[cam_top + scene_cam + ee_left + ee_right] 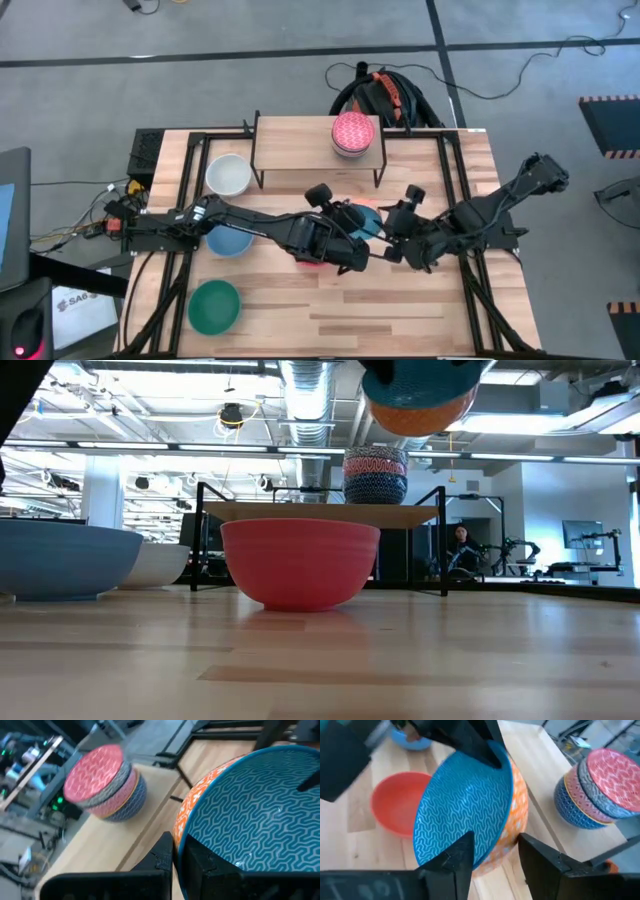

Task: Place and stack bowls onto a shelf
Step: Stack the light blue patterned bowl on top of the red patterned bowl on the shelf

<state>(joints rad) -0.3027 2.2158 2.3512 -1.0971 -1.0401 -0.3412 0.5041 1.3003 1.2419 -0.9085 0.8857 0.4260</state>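
Now the left gripper (180, 865) pinches the orange bowl's (250, 820) rim; the shelf (300, 140) lies just ahead. The right gripper (492, 857) is open beside it.

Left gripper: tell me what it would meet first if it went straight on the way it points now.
Probably the stack of patterned bowls on the shelf. The left gripper, shut on the rim of the blue and orange bowl, looks toward that stack, with nothing visible between; depth is unclear.

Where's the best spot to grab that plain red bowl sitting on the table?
Take the plain red round bowl by its rim, coming from above, one finger inside and one outside. It sits upright and open on the wooden tabletop, and its sides curve under, so a side pinch would probably slip.
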